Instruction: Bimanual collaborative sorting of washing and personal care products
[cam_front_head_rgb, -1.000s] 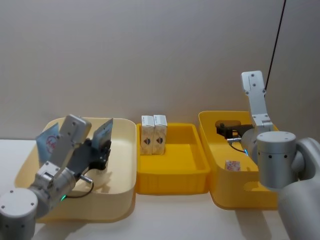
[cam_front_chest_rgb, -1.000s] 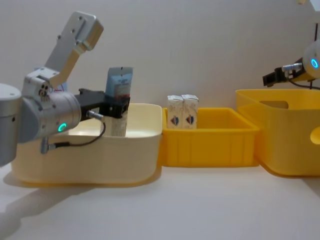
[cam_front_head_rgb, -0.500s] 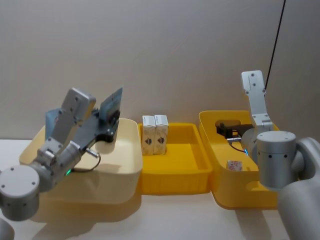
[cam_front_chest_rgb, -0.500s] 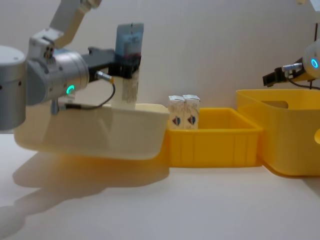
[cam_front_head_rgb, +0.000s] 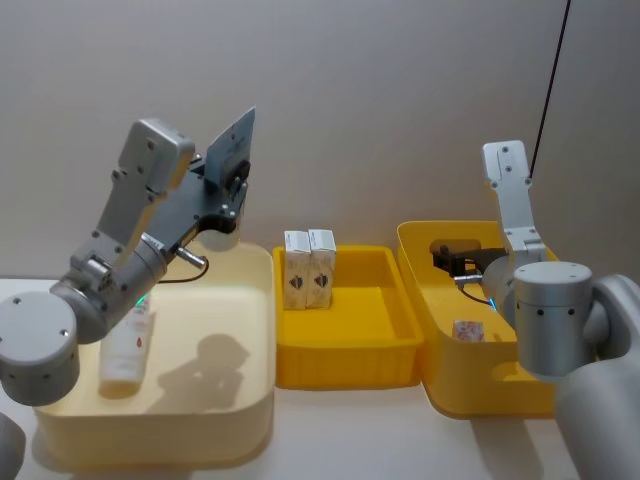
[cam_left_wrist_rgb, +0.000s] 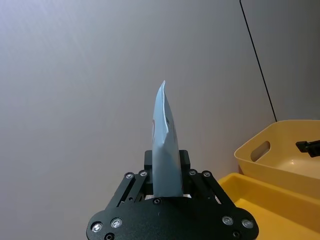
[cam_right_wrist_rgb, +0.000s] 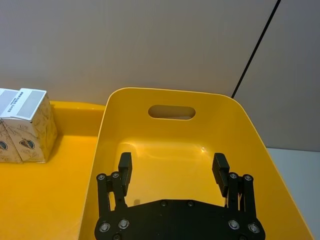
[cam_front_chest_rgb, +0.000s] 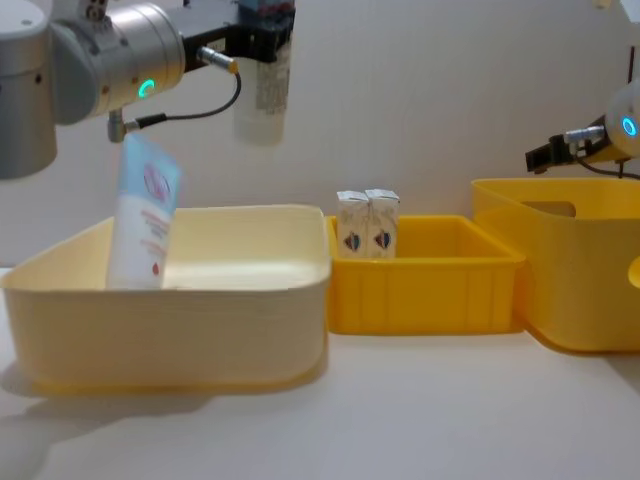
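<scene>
In the chest view the top edge cuts off my left gripper (cam_front_chest_rgb: 264, 16) and the upper end of the pale blue tube (cam_front_chest_rgb: 262, 95) I clamp. The cream tub's (cam_front_chest_rgb: 200, 340) near wall hides the red-marked container's (cam_front_chest_rgb: 145, 210) foot. The small pack's (cam_front_head_rgb: 466, 330) markings, on the right yellow tub's (cam_front_head_rgb: 470, 392) floor, are too small to read.

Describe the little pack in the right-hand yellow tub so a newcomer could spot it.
Start at the deep yellow tub at the robot's right end of the row. Low inside it sits a small squarish pack, pale with reddish speckles, alone there, unlike the two taller white cartons next door.
</scene>
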